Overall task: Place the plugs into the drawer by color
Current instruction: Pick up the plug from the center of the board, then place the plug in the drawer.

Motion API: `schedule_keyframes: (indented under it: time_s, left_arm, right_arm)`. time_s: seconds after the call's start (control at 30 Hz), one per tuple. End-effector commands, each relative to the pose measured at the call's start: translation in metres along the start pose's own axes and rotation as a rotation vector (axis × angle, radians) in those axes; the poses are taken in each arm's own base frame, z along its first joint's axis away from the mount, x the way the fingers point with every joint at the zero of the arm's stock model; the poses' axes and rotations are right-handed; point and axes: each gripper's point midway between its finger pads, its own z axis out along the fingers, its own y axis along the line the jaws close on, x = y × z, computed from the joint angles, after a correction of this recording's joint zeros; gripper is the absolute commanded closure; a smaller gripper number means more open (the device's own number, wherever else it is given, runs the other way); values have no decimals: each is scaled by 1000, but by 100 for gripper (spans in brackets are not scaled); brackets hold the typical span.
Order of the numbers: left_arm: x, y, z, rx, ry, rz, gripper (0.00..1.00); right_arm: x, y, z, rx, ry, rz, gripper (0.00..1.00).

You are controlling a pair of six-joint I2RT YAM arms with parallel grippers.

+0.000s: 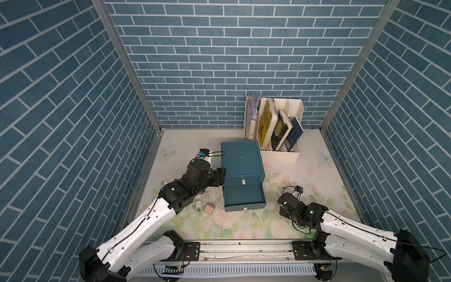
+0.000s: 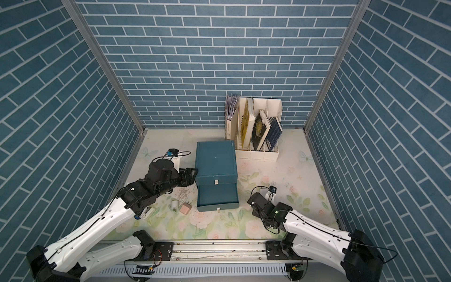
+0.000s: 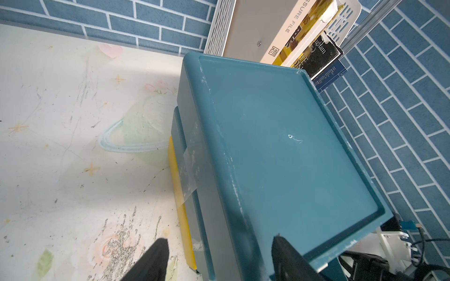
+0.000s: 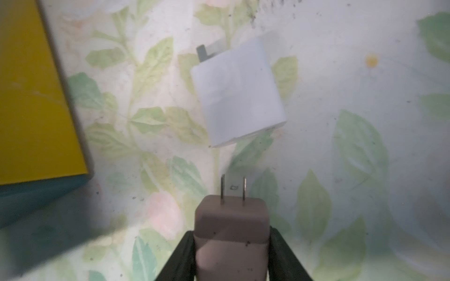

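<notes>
Three blue-brick walls [image 1: 219, 61] enclose a floral tabletop [image 1: 305, 185].

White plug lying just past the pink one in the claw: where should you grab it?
Grab the white plug by its two flat side faces, coming down from above. It lies flat on the table, prongs sticking out one end, so pinch the square body instead.
</notes>
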Motion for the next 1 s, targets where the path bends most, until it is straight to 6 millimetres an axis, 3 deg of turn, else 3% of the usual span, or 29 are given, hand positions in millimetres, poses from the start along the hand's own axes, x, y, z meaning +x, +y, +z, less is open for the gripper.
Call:
schedule_keyframes:
  time_s: [0.0, 0.1, 0.27, 0.4, 0.53, 0.73, 0.97]
  left_arm:
    - [5, 6, 5, -23, 5, 9, 28]
    - [4, 4, 4, -10, 0, 4, 28]
    - [4, 4, 3, -12, -1, 8, 28]
    - [7, 4, 4, -8, 3, 7, 28]
    - [11, 5, 8, -5, 14, 3, 28]
    - [17, 5, 14, 1, 31, 2, 29]
    - [19, 5, 14, 6, 36, 0, 29]
  right_arm:
    - [-19, 14, -25, -32, -93, -5, 100]
    - [-33, 55, -59, -137, -182, -94, 100]
    - [-36, 131, -130, -280, -336, -255, 100]
    - [-29, 173, -161, -267, -399, -359, 100]
    - [-24, 192, -166, -237, -393, -400, 100]
    - [3, 209, -154, -363, -313, -427, 100]
    - [11, 188, -114, -313, -220, -380, 100]
